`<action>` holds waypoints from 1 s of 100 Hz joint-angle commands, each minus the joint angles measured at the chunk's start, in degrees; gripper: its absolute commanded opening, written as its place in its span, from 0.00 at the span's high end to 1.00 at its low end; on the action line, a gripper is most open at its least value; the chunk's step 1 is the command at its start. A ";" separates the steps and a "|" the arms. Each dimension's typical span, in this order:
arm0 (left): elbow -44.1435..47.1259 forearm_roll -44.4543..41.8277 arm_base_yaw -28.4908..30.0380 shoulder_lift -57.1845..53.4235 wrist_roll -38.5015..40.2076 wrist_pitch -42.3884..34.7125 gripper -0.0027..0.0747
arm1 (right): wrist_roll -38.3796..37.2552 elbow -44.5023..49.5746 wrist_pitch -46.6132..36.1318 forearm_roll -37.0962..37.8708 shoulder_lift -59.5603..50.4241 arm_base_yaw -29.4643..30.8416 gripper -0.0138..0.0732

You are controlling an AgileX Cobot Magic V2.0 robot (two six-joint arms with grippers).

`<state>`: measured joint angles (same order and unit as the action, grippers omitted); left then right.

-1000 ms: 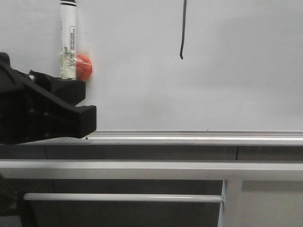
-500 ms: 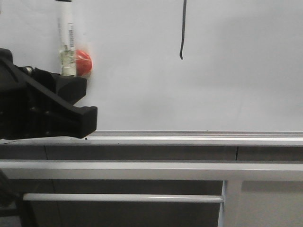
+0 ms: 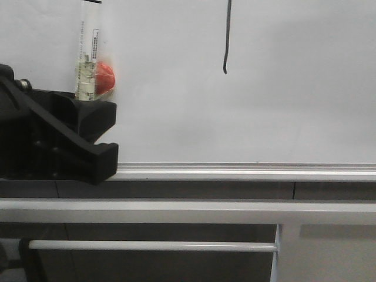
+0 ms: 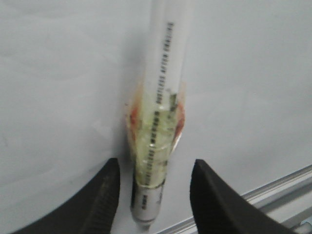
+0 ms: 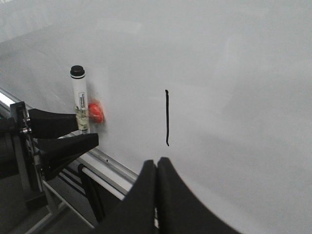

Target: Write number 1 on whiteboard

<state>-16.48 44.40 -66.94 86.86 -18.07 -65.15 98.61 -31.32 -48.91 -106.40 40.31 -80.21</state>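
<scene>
the left gripper [image 4: 152, 187] stands open around a marker [image 4: 161, 117] with unreadable blurred print, right gripper [image 5: 156, 180] closed empty.

Matte black left gripper [image 3: 88, 132] with ribbed body, small silver screw, tapered black fingers [image 4: 102, 195]

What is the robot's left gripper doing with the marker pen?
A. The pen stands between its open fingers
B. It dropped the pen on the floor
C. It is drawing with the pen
A: the marker stands upright against the whiteboard, with gaps either side between the left gripper fingers.
</scene>
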 commanded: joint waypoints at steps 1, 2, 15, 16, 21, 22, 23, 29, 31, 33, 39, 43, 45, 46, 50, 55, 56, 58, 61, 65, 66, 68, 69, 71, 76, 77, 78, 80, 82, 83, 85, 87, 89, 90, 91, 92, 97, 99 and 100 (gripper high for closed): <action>-0.20 -1.93 -0.02 -1.39 1.30 -14.16 0.49 | 0.81 -1.30 1.20 3.13 -0.20 0.28 0.91; -0.20 -1.81 -0.02 -1.39 1.42 -14.16 0.49 | 0.81 -1.30 1.20 3.13 -0.20 0.28 0.91; 0.02 -0.89 -0.27 -1.62 1.69 -14.16 0.48 | 0.81 -1.30 0.59 3.13 -0.20 0.28 0.91; 0.02 -0.74 -0.27 -1.63 1.69 -14.16 0.48 | 0.81 -1.30 0.61 3.13 -0.20 0.28 0.91; 0.16 -0.62 -0.27 -2.12 1.69 -14.16 0.48 | 0.81 -1.30 0.56 3.13 -0.20 0.28 0.91; 0.16 -0.62 -0.27 -2.36 1.69 -14.16 0.48 | 0.81 -1.30 0.56 3.13 -0.20 0.28 0.91; 0.28 -0.62 -0.27 -2.49 1.69 -14.16 0.48 | 0.81 -1.30 0.56 3.13 -0.20 0.28 0.91; 1.01 -0.50 -0.27 -3.88 1.59 -14.16 0.48 | 0.81 -1.30 0.56 3.13 -0.20 0.28 0.91; 1.38 -0.50 -0.27 -4.43 1.59 -14.16 0.48 | 0.81 -1.30 0.46 3.13 -0.20 0.28 0.91; 1.67 -0.50 -0.27 -5.01 1.59 -14.16 0.48 | 0.81 -1.30 0.47 3.13 -0.20 0.28 0.91; 3.07 -0.38 -0.27 -6.71 1.59 -14.16 0.48 | 0.81 -1.30 0.47 3.13 -0.20 0.28 0.91; 4.02 -0.84 -0.27 -8.24 1.69 -14.16 0.49 | 0.81 -1.30 0.47 3.13 -0.20 0.28 0.91; 4.50 -1.33 -0.27 -9.03 1.69 -14.16 0.49 | 0.81 -1.30 0.47 3.13 -0.20 0.28 0.91; 4.65 -1.78 -0.35 -9.31 1.69 -14.16 0.49 | 0.81 -1.30 0.47 3.13 -0.20 0.28 0.91; 5.43 -2.73 -0.72 -10.97 1.69 -14.16 0.49 | 0.81 -1.30 0.33 3.13 -0.20 0.28 0.91; 6.11 -3.66 -1.58 -12.95 1.69 -14.16 0.49 | 0.81 -1.30 0.33 3.13 -0.20 0.28 0.91; 6.19 -3.89 -1.88 -13.24 1.69 -14.16 0.50 | 0.81 -1.30 0.33 3.13 -0.20 0.28 0.91; 6.32 -4.18 -2.19 -14.10 1.69 -14.16 0.51 | 0.81 -1.30 0.33 3.13 -0.20 0.28 0.91; 6.67 -4.71 -2.99 -15.19 1.57 -14.16 0.54 | 0.81 -1.30 0.33 3.13 -0.20 0.28 0.91; 7.26 -5.83 -3.70 -16.72 0.72 -14.16 0.60 | 0.81 -1.30 0.33 3.13 -0.20 0.28 0.91; 7.49 -6.10 -4.00 -17.21 0.21 -14.16 0.62 | 0.81 -1.30 0.33 3.13 -0.20 0.28 0.91; 7.76 -6.95 -4.46 -17.69 -0.60 -14.16 0.67 | 0.81 -1.30 0.33 3.13 -0.20 0.28 0.91; 8.05 -7.16 -4.62 -18.17 -0.89 -14.16 0.69 | 0.81 -1.30 0.33 3.13 -0.20 0.28 0.91; 8.46 -7.72 -5.08 -18.89 -1.59 -14.16 0.75 | 0.81 -1.30 0.33 3.13 -0.20 0.28 0.91; 9.50 -8.11 -6.18 -20.56 -1.81 -14.16 0.90 | 0.81 -1.30 0.33 3.13 -0.20 0.28 0.91; 9.66 -8.11 -6.48 -20.80 -1.81 -14.16 0.93 | 0.81 -1.30 0.33 3.13 -0.20 0.28 0.91; 10.01 -8.11 -6.63 -21.29 -1.81 -14.16 0.98 | 0.81 -1.30 0.33 3.13 -0.20 0.28 0.91; 10.52 -8.11 -7.01 -22.06 -1.99 -14.16 0.99 | 0.81 -1.30 0.33 3.13 -0.20 0.28 0.91; 10.82 -7.92 -7.31 -22.58 -1.99 -14.16 0.99 | 0.81 -1.30 0.33 3.13 -0.20 0.28 0.91; 11.08 -7.81 -7.33 -23.11 -1.99 -14.16 0.99 | 0.81 -1.30 0.33 3.13 -0.20 0.28 0.91; 11.48 -7.47 -7.64 -23.90 -1.99 -14.16 0.99 | 0.81 -1.30 0.33 3.13 -0.20 0.28 0.91; 11.84 -7.30 -7.78 -24.73 -2.33 -14.16 0.99 | 0.95 -1.30 0.28 3.13 -0.20 0.28 0.91; 12.12 -7.19 -7.87 -25.31 -2.77 -14.16 0.99 | 1.24 -1.30 0.19 3.13 -0.20 0.28 0.91; 12.37 -7.14 -7.81 -25.88 -2.94 -14.16 0.99 | 1.43 -1.30 0.19 3.13 -0.20 0.28 0.91; 12.49 -7.02 -7.81 -26.17 -3.23 -14.16 0.99 | 1.57 -1.30 0.19 3.13 -0.20 0.28 0.91; 12.72 -7.02 -7.81 -26.74 -3.37 -14.16 0.99 | 1.80 -1.30 0.19 3.13 -0.20 0.28 0.91; 13.42 -6.16 -7.81 -28.80 -4.39 -13.92 0.99 | 3.78 -1.30 0.19 3.13 -0.20 0.28 0.91; 13.69 -5.86 -7.81 -29.70 -4.39 -13.46 0.99 | 4.26 -1.30 0.19 3.13 -0.20 0.28 0.91; 13.76 -5.51 -7.81 -30.00 -4.39 -13.23 0.99 | 4.67 -1.30 0.19 3.13 -0.20 0.28 0.91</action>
<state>-2.70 38.51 -74.15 60.51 -21.39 -65.28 100.16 -31.32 -49.01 -106.40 40.31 -80.21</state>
